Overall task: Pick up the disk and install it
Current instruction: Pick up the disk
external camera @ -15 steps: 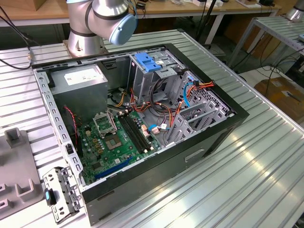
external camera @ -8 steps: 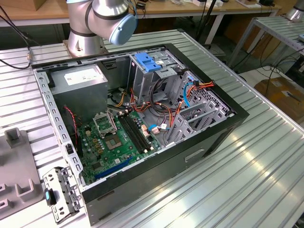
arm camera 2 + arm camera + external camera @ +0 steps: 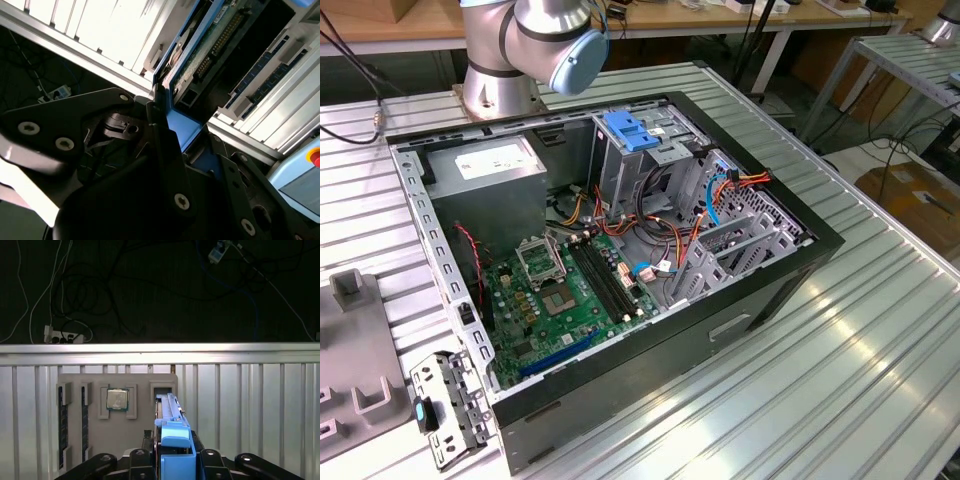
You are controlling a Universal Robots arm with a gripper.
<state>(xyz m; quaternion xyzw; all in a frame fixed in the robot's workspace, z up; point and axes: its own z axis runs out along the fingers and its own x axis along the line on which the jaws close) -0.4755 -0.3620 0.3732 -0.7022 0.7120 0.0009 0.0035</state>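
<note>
The disk [image 3: 167, 412] stands on edge with its blue plastic carrier [image 3: 175, 442] toward the camera, by a slot of a grey parts fixture [image 3: 142, 435]. In both wrist views my gripper [image 3: 174, 462] straddles it, a dark finger on each side pressing the blue rails. In the second wrist view the disk's [image 3: 210, 42] green circuit-board side shows, and one of the fingers [image 3: 161, 137] lies against the blue rail. Whether the disk is clear of the slot I cannot tell. The open computer case [image 3: 800, 255] lies on the table in the exterior view.
The fixture also holds a processor chip [image 3: 117, 400] and memory sticks [image 3: 63, 415]. Inside the case are a metal drive cage with a blue latch [image 3: 633, 133], a grey power-supply box [image 3: 495, 160], a green motherboard [image 3: 570, 290] and loose cables [image 3: 665, 235]. The arm's base [image 3: 500, 70] stands behind the case.
</note>
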